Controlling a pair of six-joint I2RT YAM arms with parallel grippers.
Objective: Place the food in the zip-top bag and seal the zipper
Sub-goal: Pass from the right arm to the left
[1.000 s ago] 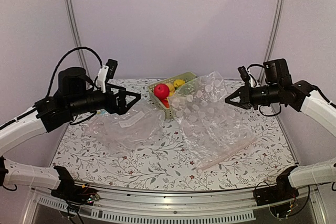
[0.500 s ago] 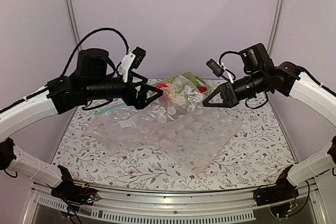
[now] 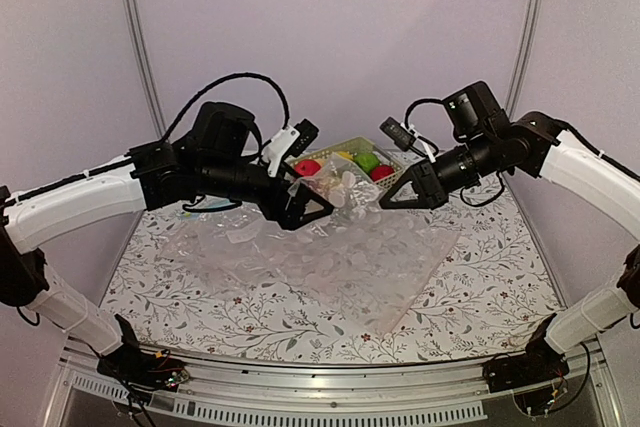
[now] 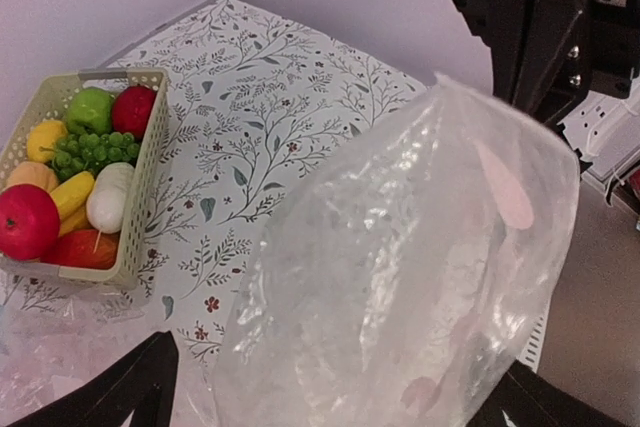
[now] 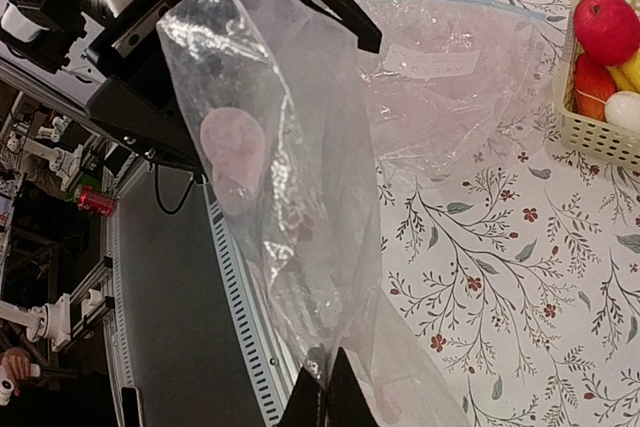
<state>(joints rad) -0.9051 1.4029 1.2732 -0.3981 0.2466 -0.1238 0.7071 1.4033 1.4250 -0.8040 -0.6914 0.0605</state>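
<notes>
Clear crinkly plastic zip-top bag [image 5: 290, 147] pinched by right gripper [image 5: 325, 392], partly raised; left gripper [image 3: 322, 209] spread wide beside it.

It looks like a lab test booth. Plain lilac wall panels [image 3: 330, 37] and silver aluminium posts [image 3: 138, 37] enclose a floral-patterned counter [image 3: 480, 287].

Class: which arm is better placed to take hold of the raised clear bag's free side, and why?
Left. The left gripper is open and empty, its jaws facing the zip-top bag; the right gripper is shut on that bag, holding it up, so it probably should not let go.
</notes>
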